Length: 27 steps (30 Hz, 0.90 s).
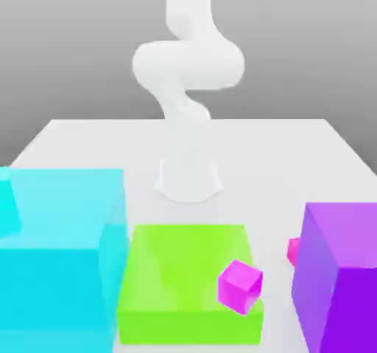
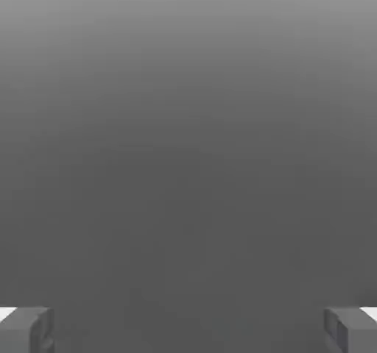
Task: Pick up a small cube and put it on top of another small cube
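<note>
Purple block (image 1: 357,293) and cyan block (image 1: 51,285) crowd the exterior view's right and left edges, with the green slab (image 1: 184,267) between them. I see the magenta cube (image 1: 240,287) tilted by the slab's corner, though I can't tell whether it touches, and the pink cube (image 1: 294,251) partly hidden by the purple block. My tool (image 2: 188,331) is wide open and empty. I'd approach the magenta one from above, turn the fingers square to its faces, and close gently; off-centre pressure could roll it away.
</note>
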Motion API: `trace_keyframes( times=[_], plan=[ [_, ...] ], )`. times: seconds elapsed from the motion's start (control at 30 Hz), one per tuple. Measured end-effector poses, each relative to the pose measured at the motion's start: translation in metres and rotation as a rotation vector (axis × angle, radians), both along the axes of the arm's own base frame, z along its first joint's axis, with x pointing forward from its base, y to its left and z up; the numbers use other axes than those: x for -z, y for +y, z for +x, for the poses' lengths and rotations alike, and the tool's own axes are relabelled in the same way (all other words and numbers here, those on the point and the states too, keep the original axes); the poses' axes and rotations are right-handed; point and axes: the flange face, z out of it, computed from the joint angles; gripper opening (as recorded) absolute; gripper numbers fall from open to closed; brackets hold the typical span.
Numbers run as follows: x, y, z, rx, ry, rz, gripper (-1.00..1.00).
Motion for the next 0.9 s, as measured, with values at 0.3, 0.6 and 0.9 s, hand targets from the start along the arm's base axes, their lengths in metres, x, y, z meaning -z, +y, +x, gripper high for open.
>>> trace_keyframes(
  times=[0.3, 0.6, 0.9],
  plan=[
    [0.211, 0.157, 0.035, -0.276, 0.349, -0.018, 0.0],
    [0.402, 0.237, -0.048, -0.421, 0.675, -0.062, 0.0],
    [0.46, 0.204, -0.057, -0.249, 0.736, -0.062, 0.0]
  ],
)
